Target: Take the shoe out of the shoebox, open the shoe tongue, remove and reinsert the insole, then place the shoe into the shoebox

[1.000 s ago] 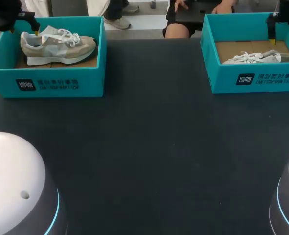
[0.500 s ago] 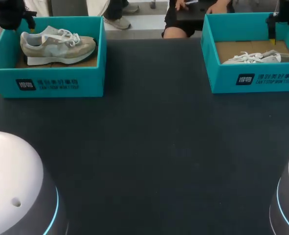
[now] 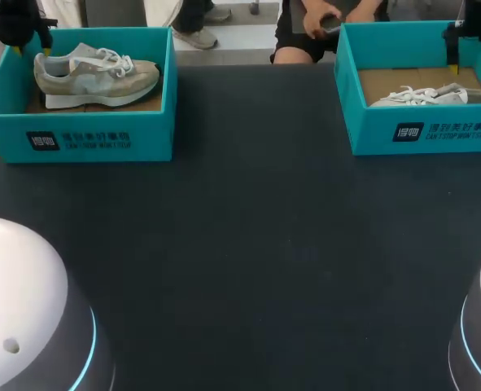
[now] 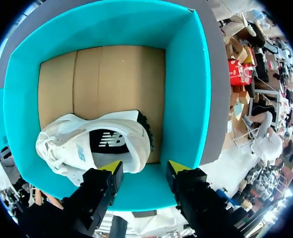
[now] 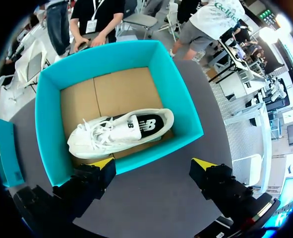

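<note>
Head view: dark worktop (image 3: 248, 244) carrying the left shoebox (image 3: 77, 138), shoe (image 3: 94, 75) on its sole inside, heel toward the box's outer end. Well apart from the left shoebox, a second shoebox (image 3: 423, 134) holding a second shoe (image 3: 435, 95).

Left pincer (image 4: 144, 171) spread, gripping nothing, one tip above the heel, the other above the end wall. Right pincer (image 5: 153, 166) spread wide, one tip at the second shoebox's wall, the other over worktop.

Since a second ago: left pincer drawn back from the heel toward the left shoebox's outer corner, right pincer unmoved.

Counted: two shoeboxes, two shoes, two pincers.
</note>
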You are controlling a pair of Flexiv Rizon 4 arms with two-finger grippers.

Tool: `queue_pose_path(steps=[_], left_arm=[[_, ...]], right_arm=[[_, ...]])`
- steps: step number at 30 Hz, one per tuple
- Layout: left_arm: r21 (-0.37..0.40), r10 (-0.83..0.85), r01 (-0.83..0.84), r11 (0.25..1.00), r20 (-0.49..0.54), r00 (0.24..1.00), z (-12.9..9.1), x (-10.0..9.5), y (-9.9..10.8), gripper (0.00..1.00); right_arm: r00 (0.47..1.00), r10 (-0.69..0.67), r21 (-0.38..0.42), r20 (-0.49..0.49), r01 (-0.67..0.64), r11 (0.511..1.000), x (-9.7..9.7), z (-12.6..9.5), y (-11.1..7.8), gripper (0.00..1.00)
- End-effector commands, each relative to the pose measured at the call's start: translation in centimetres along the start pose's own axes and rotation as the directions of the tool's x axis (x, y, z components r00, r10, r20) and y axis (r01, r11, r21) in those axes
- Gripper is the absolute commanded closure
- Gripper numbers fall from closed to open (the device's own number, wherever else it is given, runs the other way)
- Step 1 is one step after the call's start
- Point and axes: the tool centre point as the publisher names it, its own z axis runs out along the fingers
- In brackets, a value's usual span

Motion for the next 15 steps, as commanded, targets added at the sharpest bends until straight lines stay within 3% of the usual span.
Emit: queue_pose_path(steps=[1,10,15], left_arm=[[0.053,-0.026,0.026,0.998,-0.006,1.0,1.6,-0.2,1.2,0.46],[0.103,-0.074,0.076,0.992,-0.024,0.997,3.1,-0.4,0.3,0.47],[0.11,-0.101,0.106,0.988,-0.051,0.994,4.4,0.1,0.0,0.42]], right_arm=[[1.0,-0.001,-0.001,-0.002,0.001,1.0,-0.1,0.0,-0.1,0.0],[1.0,-0.001,-0.001,-0.002,0.001,1.0,-0.1,0.0,-0.1,0.0],[1.0,-0.001,-0.001,-0.002,0.001,1.0,-0.1,0.0,-0.1,0.0]])
